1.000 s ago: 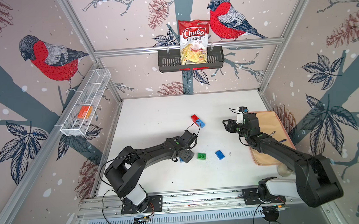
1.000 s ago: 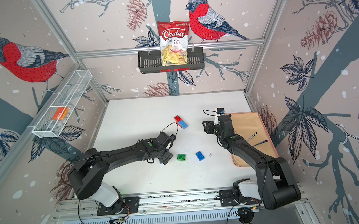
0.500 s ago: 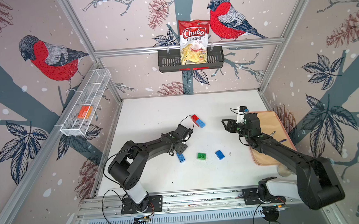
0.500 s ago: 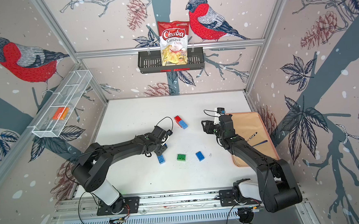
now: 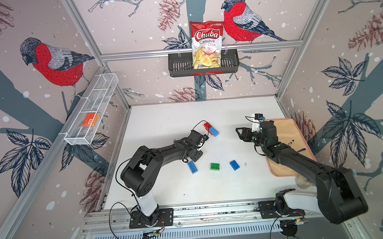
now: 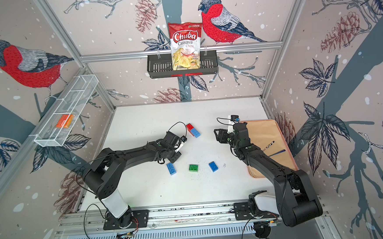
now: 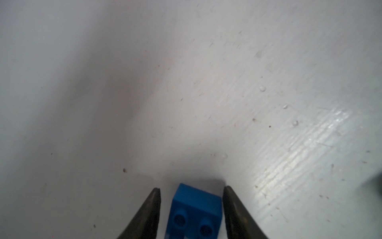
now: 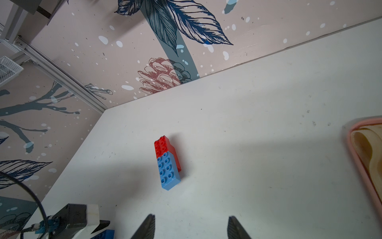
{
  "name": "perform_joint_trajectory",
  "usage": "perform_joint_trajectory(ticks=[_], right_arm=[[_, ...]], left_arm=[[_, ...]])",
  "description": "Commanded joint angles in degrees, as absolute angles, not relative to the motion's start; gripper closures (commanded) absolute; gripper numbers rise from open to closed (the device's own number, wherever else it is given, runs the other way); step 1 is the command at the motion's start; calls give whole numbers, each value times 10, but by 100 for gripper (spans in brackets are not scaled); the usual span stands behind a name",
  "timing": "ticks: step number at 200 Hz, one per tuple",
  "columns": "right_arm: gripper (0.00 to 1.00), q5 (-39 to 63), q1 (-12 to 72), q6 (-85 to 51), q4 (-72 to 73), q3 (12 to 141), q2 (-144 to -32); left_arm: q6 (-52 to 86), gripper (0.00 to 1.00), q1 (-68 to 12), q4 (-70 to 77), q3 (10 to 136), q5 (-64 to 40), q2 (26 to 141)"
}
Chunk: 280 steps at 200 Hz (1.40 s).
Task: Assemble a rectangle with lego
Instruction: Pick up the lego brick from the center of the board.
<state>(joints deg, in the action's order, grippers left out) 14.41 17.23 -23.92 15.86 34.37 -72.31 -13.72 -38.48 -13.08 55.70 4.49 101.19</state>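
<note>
Down on the white table [image 7: 186,82], the left end effector [image 7: 190,189] straddles a dark blue studded plastic brick [image 7: 195,207], touching one side, a gap at the other. The right end effector [image 8: 191,224] hangs apart, empty, facing the joined red and light blue bricks [image 8: 166,163]; a green brick [image 5: 215,166] lies loose, well apart from them.

The desk [image 7: 289,134] is white, matt and scuffed, with a streaky sheen beside the left end effector [image 7: 191,188]. Between its dull black fingers [image 7: 148,213] lies a blue brick [image 7: 196,207] of smooth plastic. The red-and-blue bricks [image 8: 167,163] ahead of the right end effector [image 8: 191,216] look glossier.
</note>
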Motion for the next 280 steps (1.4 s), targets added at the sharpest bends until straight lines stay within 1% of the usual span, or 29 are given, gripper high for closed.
perform_joint_trajectory(ticks=[1, 7, 12, 28, 52, 83, 102, 141, 174, 185, 194, 202, 211, 252, 280], right_arm=[[41, 148, 174, -237, 170, 343, -720], [41, 148, 174, -238, 170, 343, -721], [41, 147, 174, -238, 170, 342, -721], [41, 146, 173, -237, 169, 343, -721], [41, 148, 174, -237, 171, 343, -720], [41, 151, 174, -239, 175, 341, -721], [41, 152, 176, -238, 175, 342, -720], [41, 153, 176, -239, 175, 342, -721], [41, 152, 176, -238, 176, 341, -720], [41, 151, 176, -238, 176, 340, -721], [40, 149, 176, -238, 176, 341, -721], [40, 149, 176, -238, 175, 341, -720], [40, 149, 176, -239, 176, 340, -720], [40, 146, 176, -240, 178, 339, -720], [40, 145, 176, -240, 176, 339, -721]], left_arm=[[-137, 70, -385, -169, 556, 44, 1026], [-135, 77, -385, -170, 557, 43, 1027], [-132, 80, -385, -171, 556, 42, 1027], [-125, 80, -385, -174, 552, 39, 1020], [-110, 74, -385, -165, 535, 48, 998], [-74, 57, -384, -154, 523, 59, 972], [-54, 55, -384, -153, 515, 70, 961], [-40, 56, -384, -168, 503, 63, 957], [-32, 63, -384, -165, 500, 55, 965], [-29, 69, -384, -164, 501, 52, 968], [-26, 78, -384, -163, 500, 51, 971], [-22, 83, -384, -161, 500, 48, 971], [-17, 87, -384, -158, 499, 47, 971], [28, 86, -380, -151, 529, 72, 965], [87, 86, -380, -197, 600, 105, 976]])
